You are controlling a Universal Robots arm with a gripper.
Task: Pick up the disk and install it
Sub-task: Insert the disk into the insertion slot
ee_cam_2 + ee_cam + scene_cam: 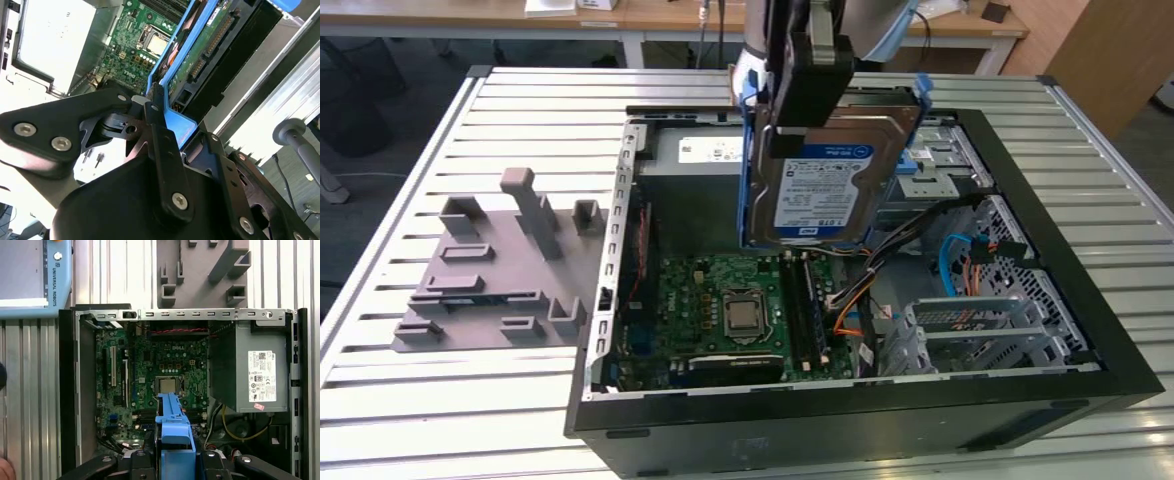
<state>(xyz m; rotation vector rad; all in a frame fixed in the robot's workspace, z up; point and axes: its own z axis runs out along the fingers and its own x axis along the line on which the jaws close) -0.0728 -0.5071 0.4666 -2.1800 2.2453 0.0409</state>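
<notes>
The disk (825,185) is a silver hard drive with a blue-and-white label and blue side rails. It hangs upright above the open computer case (854,415), over the motherboard's far edge. My gripper (790,125) comes down from above and is shut on the disk's upper part. In the second wrist view the black fingers (156,117) clamp the blue bracket, with the disk's green circuit board (202,47) beyond. The first wrist view looks down the blue bracket (172,427) into the case.
Inside the case lie the green motherboard (720,310), the grey power supply (250,372) and a metal drive cage (941,160) with cables. A grey plastic fixture (500,265) stands on the slatted table (454,420), at the exterior view's left.
</notes>
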